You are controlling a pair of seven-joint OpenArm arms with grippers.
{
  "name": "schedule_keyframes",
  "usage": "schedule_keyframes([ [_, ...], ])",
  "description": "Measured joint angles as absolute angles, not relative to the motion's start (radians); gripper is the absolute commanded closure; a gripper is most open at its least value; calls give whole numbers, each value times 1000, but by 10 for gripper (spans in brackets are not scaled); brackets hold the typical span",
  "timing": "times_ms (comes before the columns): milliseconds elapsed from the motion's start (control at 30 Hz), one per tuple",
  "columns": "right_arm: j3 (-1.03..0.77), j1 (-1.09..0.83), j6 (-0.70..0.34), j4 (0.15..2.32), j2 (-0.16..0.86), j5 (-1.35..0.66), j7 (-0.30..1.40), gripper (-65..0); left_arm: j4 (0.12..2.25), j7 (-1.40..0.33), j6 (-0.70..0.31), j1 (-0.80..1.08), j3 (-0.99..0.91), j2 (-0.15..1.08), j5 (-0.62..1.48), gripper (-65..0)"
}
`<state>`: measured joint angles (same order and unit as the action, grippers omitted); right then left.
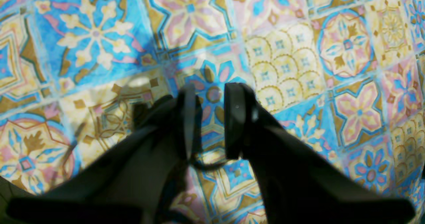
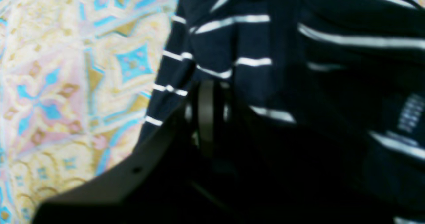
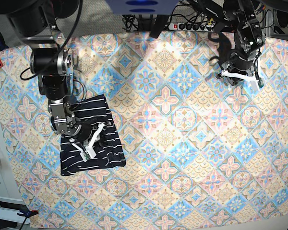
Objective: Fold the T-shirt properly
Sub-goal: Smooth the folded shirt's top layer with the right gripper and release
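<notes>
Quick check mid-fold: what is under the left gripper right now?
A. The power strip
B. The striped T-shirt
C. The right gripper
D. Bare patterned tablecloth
D. The left gripper hangs with its jaws apart over bare patterned tablecloth; the striped T-shirt lies across the table under the right gripper.

The T-shirt (image 3: 91,136) lay on the tablecloth (image 3: 182,158) at the left side of the table, roughly midway between far and near. The right gripper (image 3: 81,139) sat on top of it. The left gripper (image 3: 240,74) hung over bare tablecloth at the far right, well apart from the T-shirt. A power strip (image 3: 192,25) lay beyond the table's near edge.
</notes>
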<state>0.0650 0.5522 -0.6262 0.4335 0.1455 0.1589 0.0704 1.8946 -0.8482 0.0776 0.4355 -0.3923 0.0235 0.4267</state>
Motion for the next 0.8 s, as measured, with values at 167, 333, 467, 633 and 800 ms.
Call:
schedule_keyframes([
  [167, 65, 551, -624, 434, 149, 159, 72, -31, 1895, -848, 78, 436, -392, 25, 427, -144],
  [333, 63, 501, -621, 606, 147, 159, 151, -31, 1922, -848, 77, 454, -393, 25, 429, -144],
  [467, -9, 378, -620, 902, 143, 155, 274, -31, 1942, -846, 78, 464, -394, 29, 427, -144],
  [633, -64, 187, -624, 1239, 145, 167, 434, -31, 1942, -848, 77, 486, -390, 27, 427, -144],
  [800, -65, 17, -627, 1502, 141, 158, 548, -31, 1943, -845, 75, 516, -393, 27, 427, -144],
])
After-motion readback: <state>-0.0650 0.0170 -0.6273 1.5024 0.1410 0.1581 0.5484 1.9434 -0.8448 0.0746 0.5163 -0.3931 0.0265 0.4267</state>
